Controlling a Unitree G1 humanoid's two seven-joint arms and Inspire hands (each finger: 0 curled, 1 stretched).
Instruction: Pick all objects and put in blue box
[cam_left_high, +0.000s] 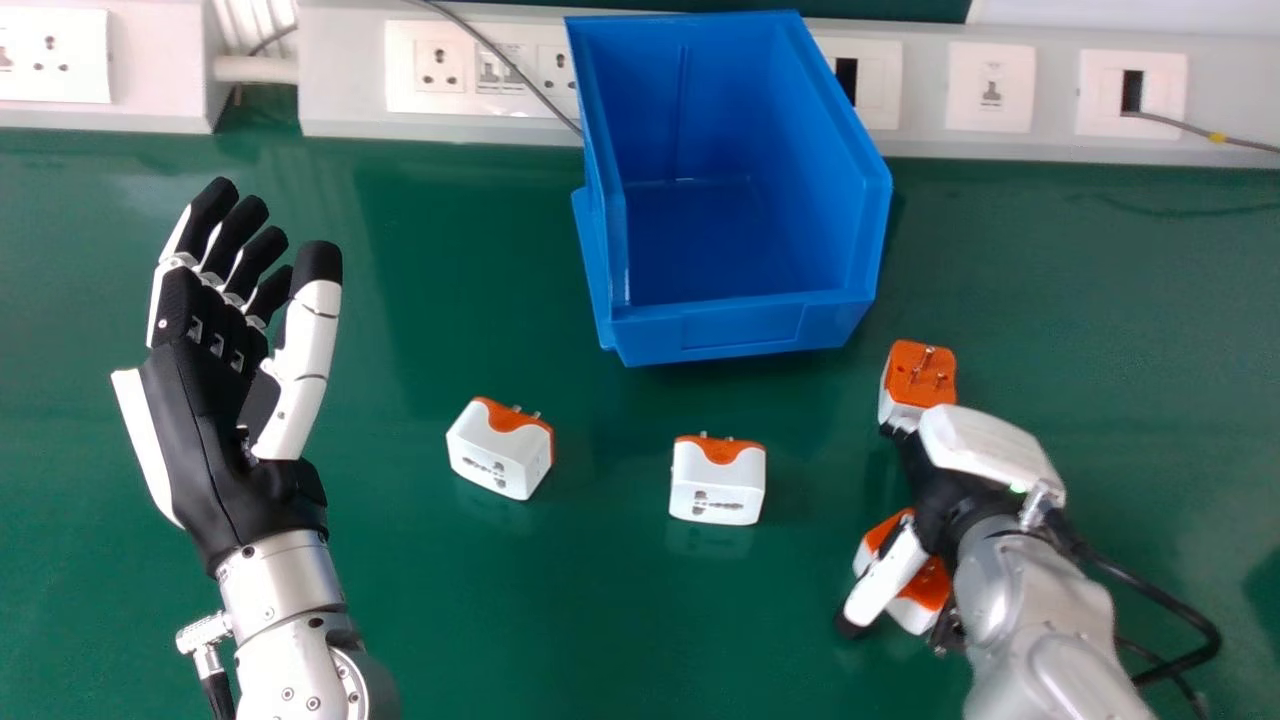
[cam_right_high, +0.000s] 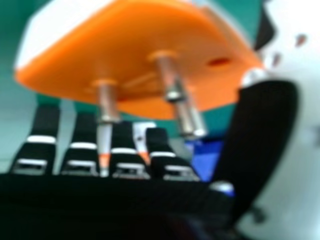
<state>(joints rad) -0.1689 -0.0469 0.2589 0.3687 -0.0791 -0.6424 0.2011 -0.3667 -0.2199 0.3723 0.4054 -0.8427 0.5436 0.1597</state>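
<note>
- Glossy green tabletop (cam_left_high: 520, 620), pale reflections at the upper left
- White trunking (cam_left_high: 1050, 146) across the top, with a gap at the upper left
- Socket plates (cam_left_high: 75, 85) and outlets set along it
- Thin grey cable (cam_left_high: 490, 46) slanting down at top centre
- Another cable (cam_left_high: 1180, 125) at the upper right, marked yellow

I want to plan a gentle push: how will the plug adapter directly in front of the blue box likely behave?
The plug adapter looks like hard plastic, so it should be stiff. Its boxy shape with flat sides suggests sliding rather than rolling. Its smooth faces may be slippery.
</note>
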